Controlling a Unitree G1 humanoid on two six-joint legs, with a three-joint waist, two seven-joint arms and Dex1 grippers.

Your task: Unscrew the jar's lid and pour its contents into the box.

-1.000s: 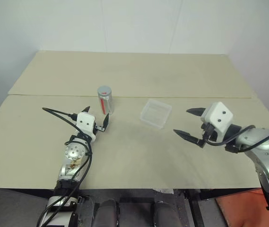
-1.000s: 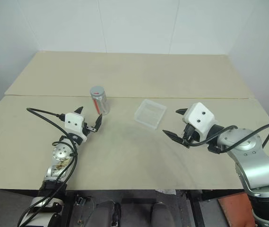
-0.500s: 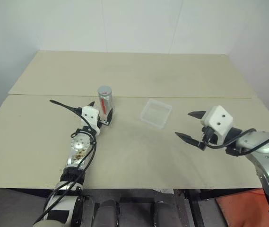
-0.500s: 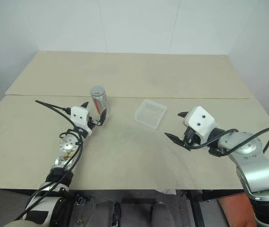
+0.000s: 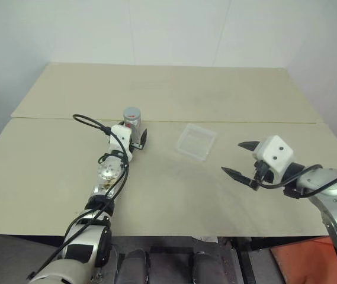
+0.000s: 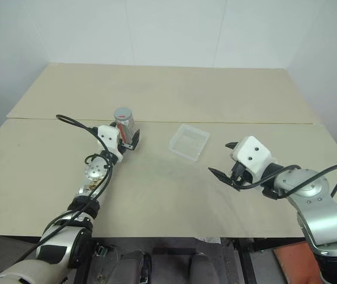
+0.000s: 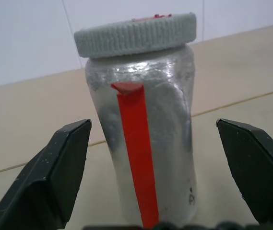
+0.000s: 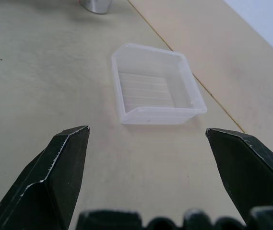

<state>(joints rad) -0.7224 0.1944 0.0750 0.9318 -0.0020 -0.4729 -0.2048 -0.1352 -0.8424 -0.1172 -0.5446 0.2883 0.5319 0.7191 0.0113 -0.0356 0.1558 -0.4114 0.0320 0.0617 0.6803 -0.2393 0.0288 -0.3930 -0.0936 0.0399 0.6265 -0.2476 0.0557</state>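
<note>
Support surface: a beige table (image 5: pixel 174 195) of two boards meeting at a straight seam (image 5: pixel 245 122) that runs across its width. Standing upright on it, between the spread fingers of the left gripper (image 5: pixel 134 137), is the jar (image 7: pixel 143 143) with its grey lid (image 7: pixel 135 34) on. The clear plastic box (image 8: pixel 155 91) lies flat ahead of the right gripper (image 5: pixel 243 158), apart from it.

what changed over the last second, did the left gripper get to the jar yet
The left gripper moved forward across the table from short of the jar until its open fingers now stand on either side of it, not yet closed on it. The lid is on as before. The jar, the box and the open right gripper stayed about where they were.
</note>
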